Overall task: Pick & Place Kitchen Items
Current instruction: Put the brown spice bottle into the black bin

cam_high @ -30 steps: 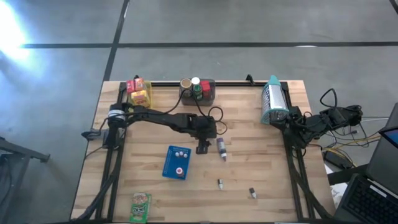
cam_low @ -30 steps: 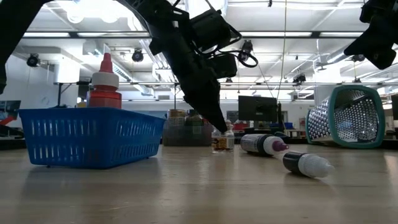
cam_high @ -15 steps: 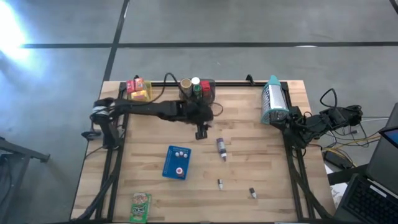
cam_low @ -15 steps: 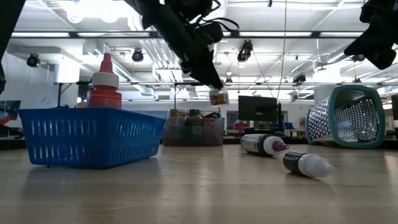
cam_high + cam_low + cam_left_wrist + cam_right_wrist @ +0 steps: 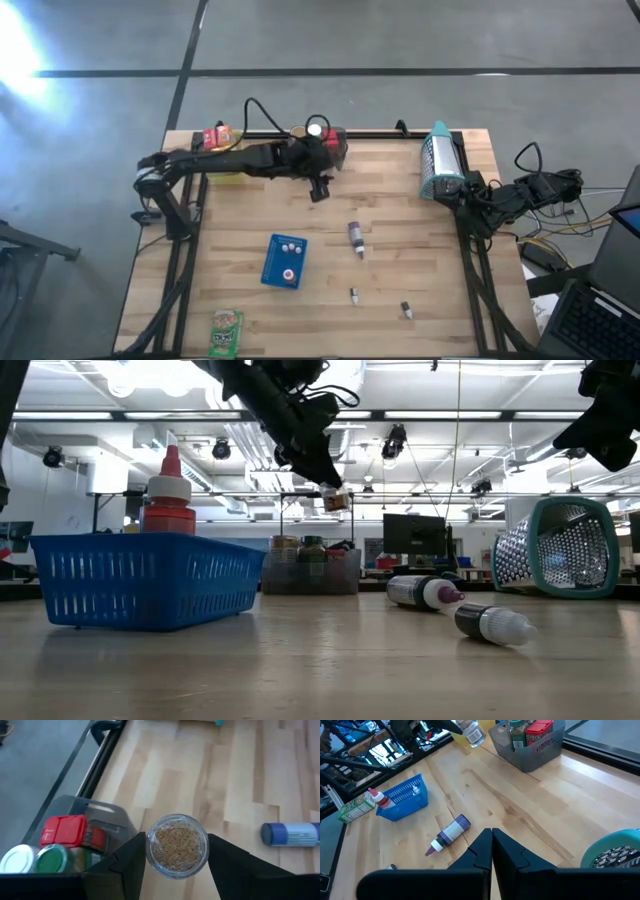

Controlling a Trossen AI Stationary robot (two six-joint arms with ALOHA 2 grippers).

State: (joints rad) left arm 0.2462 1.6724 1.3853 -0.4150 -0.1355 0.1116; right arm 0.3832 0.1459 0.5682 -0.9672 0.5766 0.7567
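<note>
Glass spice jar [image 5: 177,845] hangs pinched in left hand [image 5: 175,865] beside grey bin [image 5: 530,747].

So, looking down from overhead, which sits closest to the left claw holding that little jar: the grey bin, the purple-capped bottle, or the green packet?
From the left claw, shut on the small jar, in the overhead view:
1. The grey bin, right beside it at the table's far edge.
2. The purple-capped bottle, lying mid-table.
3. The green packet, far off at the near left corner.
</note>
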